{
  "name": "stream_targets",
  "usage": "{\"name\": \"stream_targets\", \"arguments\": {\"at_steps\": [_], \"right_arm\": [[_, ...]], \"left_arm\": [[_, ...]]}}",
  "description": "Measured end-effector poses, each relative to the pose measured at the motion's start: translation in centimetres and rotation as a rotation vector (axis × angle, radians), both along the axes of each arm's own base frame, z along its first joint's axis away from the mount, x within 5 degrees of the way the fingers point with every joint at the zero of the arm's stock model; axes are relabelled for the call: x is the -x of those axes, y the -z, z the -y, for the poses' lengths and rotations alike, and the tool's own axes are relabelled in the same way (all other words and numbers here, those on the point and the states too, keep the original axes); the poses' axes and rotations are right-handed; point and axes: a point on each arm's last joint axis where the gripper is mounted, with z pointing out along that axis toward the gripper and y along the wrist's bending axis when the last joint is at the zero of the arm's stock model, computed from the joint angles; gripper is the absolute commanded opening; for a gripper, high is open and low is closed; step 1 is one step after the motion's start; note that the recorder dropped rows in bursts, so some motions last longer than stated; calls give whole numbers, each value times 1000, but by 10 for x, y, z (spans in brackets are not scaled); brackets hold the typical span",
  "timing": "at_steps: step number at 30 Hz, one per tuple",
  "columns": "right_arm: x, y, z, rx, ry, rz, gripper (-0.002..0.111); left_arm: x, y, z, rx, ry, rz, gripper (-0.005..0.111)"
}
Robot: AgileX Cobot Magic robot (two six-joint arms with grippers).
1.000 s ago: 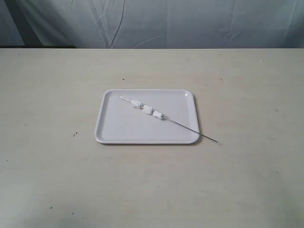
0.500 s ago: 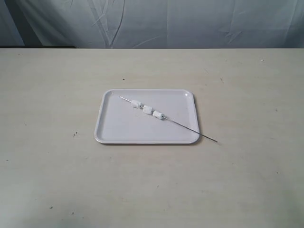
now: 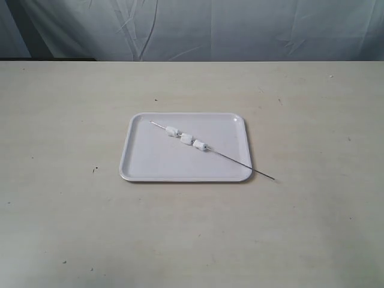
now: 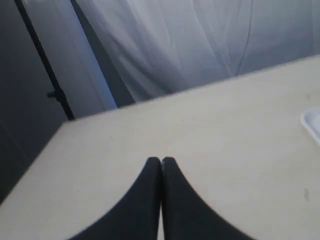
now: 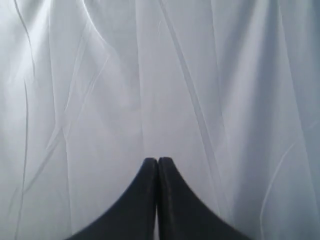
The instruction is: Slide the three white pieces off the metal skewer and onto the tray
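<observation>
In the exterior view a flat white tray [image 3: 144,165] lies at the table's middle. Across it slants the thin metal skewer [image 3: 234,161], one tip near the tray's far left, the other end poking over the near right rim onto the table. Three white pieces [image 3: 186,138] are threaded on it in a row, over the tray. Neither arm shows in the exterior view. My left gripper [image 4: 161,160] is shut on nothing, hovering over bare tabletop, with a corner of the tray [image 4: 313,121] at the frame's edge. My right gripper [image 5: 158,160] is shut on nothing and faces the curtain.
A pale curtain [image 3: 198,27] hangs behind the table's far edge [image 3: 192,60]. In the left wrist view a dark post [image 4: 47,75] stands beyond the table's corner. The beige tabletop [image 3: 192,234] carries small dark specks around the tray.
</observation>
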Motion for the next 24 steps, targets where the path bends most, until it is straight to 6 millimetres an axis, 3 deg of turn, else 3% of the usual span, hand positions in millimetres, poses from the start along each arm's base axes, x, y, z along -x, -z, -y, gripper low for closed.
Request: {"name": "stream_targets", "arguments": {"at_steps": [4, 5, 8, 10, 18, 24], "right_arm": [[5, -9, 1, -148, -65, 125, -1], [7, -12, 1, -184, -87, 165, -1], [7, -14, 1, -231, -120, 189, -1], [-1, -15, -2, -221, -137, 113, -1], [-50, -54, -20, 37, -248, -177, -1], [-103, -63, -28, 68, -370, -476, -1]], "left_arm": [[6, -40, -3, 63, -25, 457, 0], [11, -50, -4, 142, -20, 584, 0], [16, -58, -6, 443, 49, 708, 0], [16, -61, -3, 571, 107, 705, 0], [0, -85, 11, 362, 178, 464, 0], [-29, -93, 10, 317, 143, 228, 0]]}}
